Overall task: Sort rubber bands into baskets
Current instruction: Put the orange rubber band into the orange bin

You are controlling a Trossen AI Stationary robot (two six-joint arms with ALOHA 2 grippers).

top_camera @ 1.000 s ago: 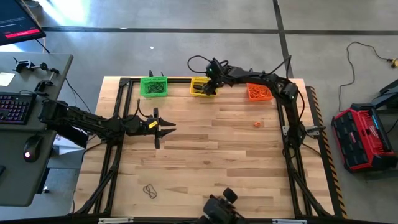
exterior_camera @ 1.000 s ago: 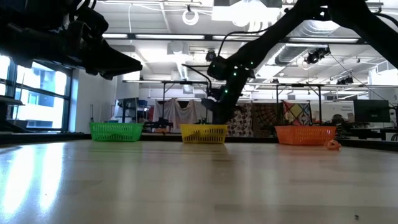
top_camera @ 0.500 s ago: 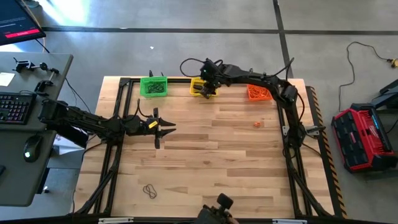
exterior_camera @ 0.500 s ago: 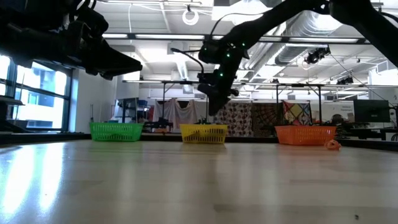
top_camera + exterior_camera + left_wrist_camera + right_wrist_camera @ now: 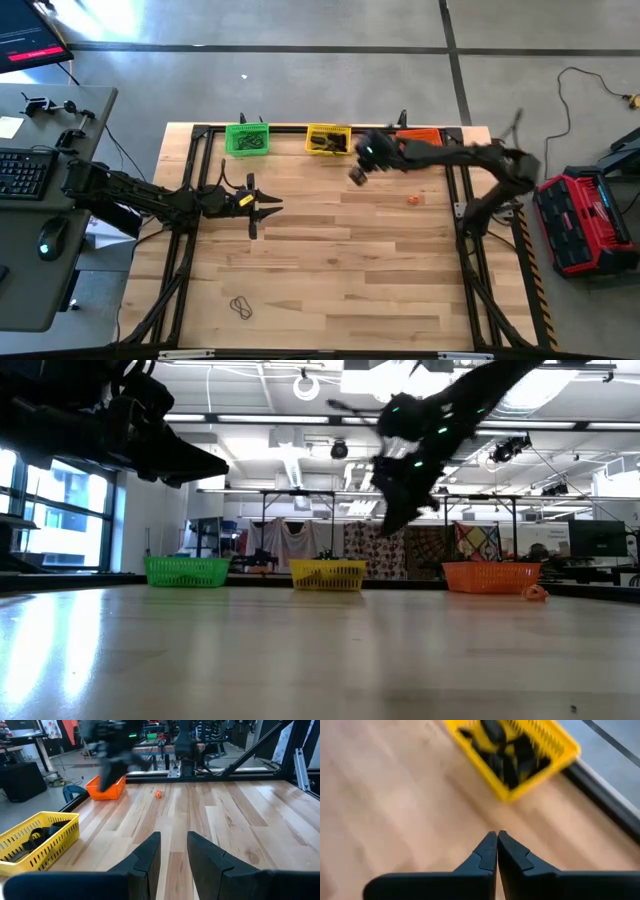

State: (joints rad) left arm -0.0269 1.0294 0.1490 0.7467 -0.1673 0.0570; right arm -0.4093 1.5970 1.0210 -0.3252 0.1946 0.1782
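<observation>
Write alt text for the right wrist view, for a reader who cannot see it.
The right hand, its two dark fingers shut together with nothing between them, hangs above the bare wooden table. Beyond it sits the yellow basket holding black rubber bands, near the table's dark edge rail.

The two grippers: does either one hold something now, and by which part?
Nothing is held. The right gripper has its jaws shut on nothing, near the yellow basket. The left gripper hangs over bare wood, nothing between its jaws.

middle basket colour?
Yellow; the middle basket shows best in the right wrist view.
</observation>
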